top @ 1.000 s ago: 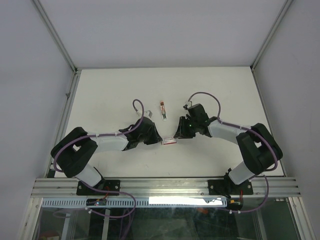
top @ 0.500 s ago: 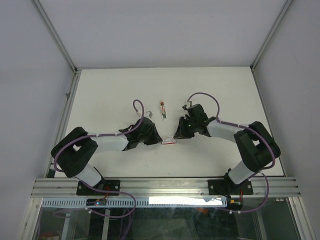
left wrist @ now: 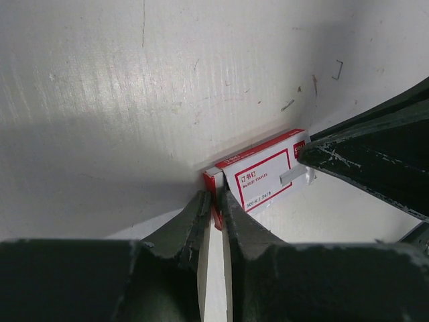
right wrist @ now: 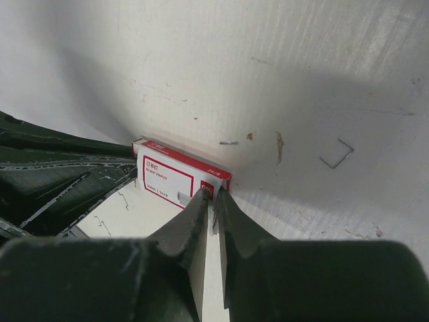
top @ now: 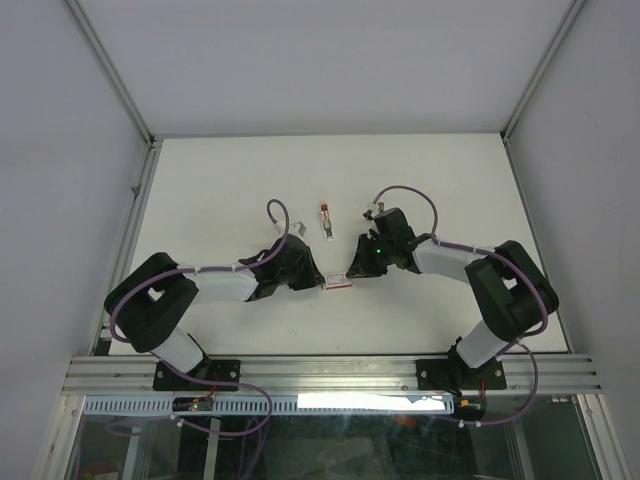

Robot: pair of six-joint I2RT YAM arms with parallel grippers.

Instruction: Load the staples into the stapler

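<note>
Our left hand [left wrist: 214,201] and right hand [right wrist: 210,198] each pinch an end of the staples [left wrist: 265,178], light crushable cardboard, so we'd go easy.

The top camera looks steeply down from above and behind the arm bases, taking in the whole flat white bench [top: 250,180] from afar. The wrist cameras sight along the left end effector [left wrist: 213,200] and right end effector [right wrist: 213,194], low and very close. They face each other, and all three views share the small white-and-red cardboard box of staples [left wrist: 265,176].
</note>
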